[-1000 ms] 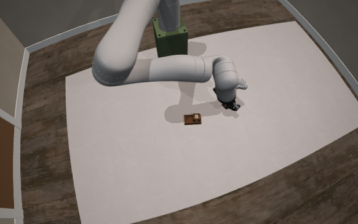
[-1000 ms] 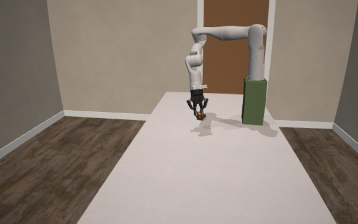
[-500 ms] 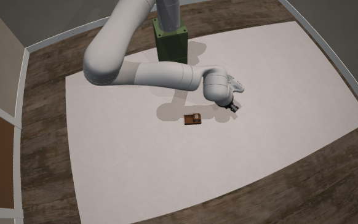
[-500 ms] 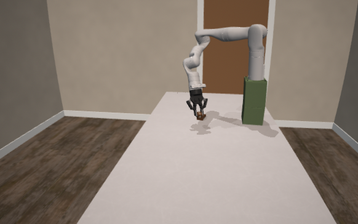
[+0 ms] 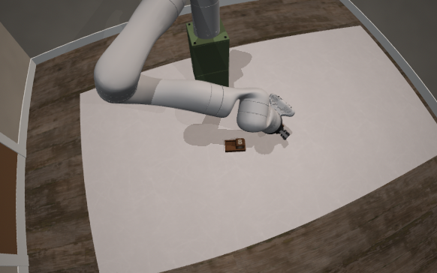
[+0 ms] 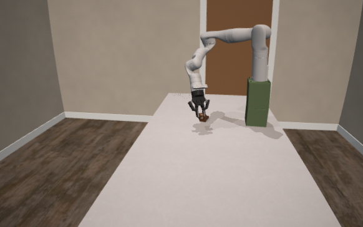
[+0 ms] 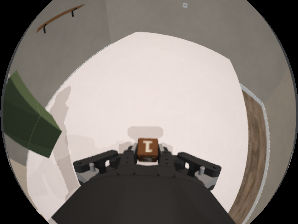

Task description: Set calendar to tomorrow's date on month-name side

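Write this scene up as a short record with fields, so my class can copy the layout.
tray: on the white surface
cube in tray: cube marked 8, at one end
other end of tray: without a cube
jaws: closed on the held cube
digit facing wrist camera: 1
stand: green
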